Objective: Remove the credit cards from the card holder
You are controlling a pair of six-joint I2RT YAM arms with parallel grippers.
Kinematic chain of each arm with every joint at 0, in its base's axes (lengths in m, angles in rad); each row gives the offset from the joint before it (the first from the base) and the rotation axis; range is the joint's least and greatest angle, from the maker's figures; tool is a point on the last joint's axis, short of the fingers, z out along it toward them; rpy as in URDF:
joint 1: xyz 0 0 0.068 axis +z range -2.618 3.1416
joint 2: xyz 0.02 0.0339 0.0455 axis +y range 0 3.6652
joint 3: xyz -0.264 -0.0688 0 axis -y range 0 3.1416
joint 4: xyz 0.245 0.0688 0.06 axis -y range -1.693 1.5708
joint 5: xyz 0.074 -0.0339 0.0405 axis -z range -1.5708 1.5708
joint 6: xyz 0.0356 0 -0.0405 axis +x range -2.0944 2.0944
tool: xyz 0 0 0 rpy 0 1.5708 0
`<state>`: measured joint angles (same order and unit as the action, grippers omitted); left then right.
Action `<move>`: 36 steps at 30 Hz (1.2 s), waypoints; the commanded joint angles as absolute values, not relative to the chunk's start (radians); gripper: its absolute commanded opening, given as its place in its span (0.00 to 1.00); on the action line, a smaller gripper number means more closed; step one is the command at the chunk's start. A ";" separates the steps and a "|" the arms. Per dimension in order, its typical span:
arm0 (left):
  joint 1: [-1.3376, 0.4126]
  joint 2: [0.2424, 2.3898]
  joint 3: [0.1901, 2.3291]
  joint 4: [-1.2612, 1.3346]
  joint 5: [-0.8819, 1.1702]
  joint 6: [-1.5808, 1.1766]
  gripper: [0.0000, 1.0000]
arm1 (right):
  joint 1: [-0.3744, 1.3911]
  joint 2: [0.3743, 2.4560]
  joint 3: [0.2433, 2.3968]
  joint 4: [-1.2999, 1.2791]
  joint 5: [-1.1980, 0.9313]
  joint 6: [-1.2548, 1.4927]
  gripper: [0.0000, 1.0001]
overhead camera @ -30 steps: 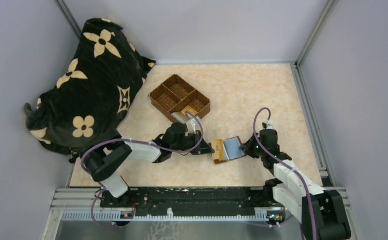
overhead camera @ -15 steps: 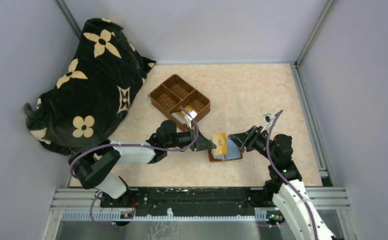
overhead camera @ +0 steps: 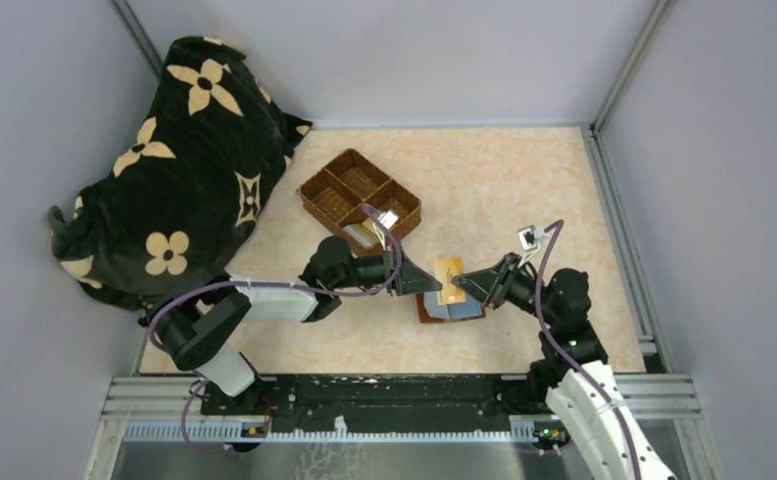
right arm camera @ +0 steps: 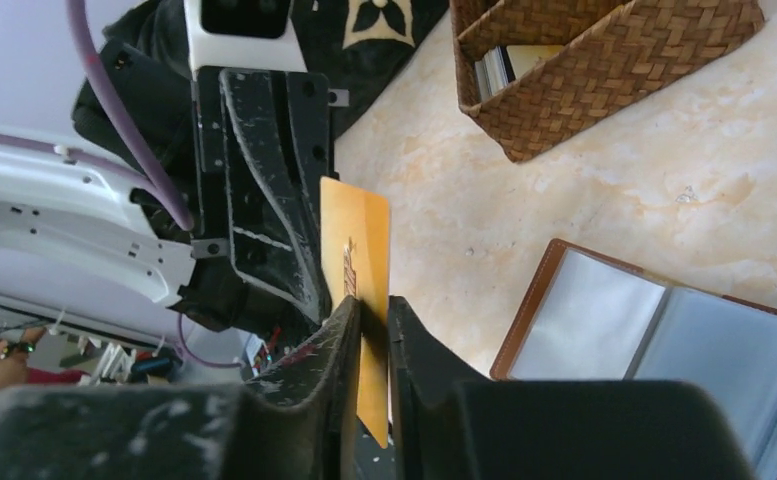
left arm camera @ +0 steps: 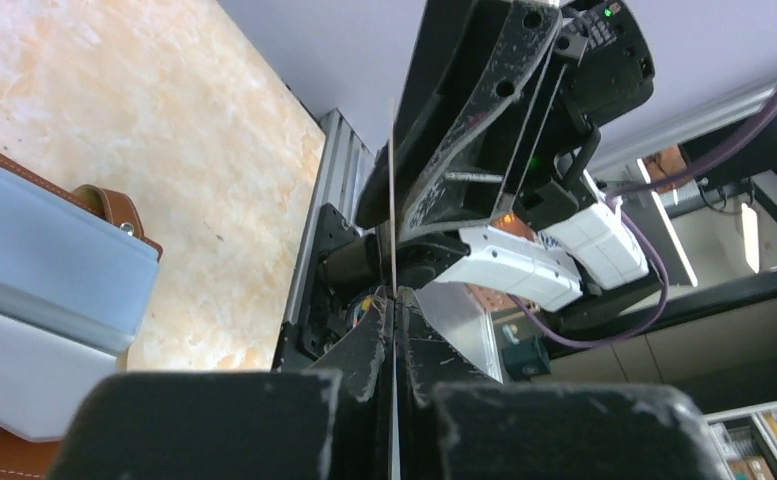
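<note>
Transfer step: gold card (right arm camera: 356,240), above card holder (right arm camera: 624,345), is pinched by left tool (overhead camera: 432,284), with right tool (right arm camera: 371,310) still closing on it; one release is required.

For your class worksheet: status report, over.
Left gripper shut on gold card. Right gripper still closing on it. Holder lies open. Nothing in the way.

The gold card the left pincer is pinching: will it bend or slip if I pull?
The gold card is likely stiff: edge-on it shows as a straight line between the left pincer and right pincer. Its smooth face may slip, since the left pincer grips only near an edge. So thin, it is probably light.
</note>
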<state>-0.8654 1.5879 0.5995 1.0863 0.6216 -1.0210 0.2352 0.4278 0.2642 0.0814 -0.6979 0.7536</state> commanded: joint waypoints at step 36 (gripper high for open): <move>-0.777 1.765 1.161 -0.007 -0.386 -0.040 0.65 | 0.242 0.625 0.492 -0.265 -0.284 0.566 0.00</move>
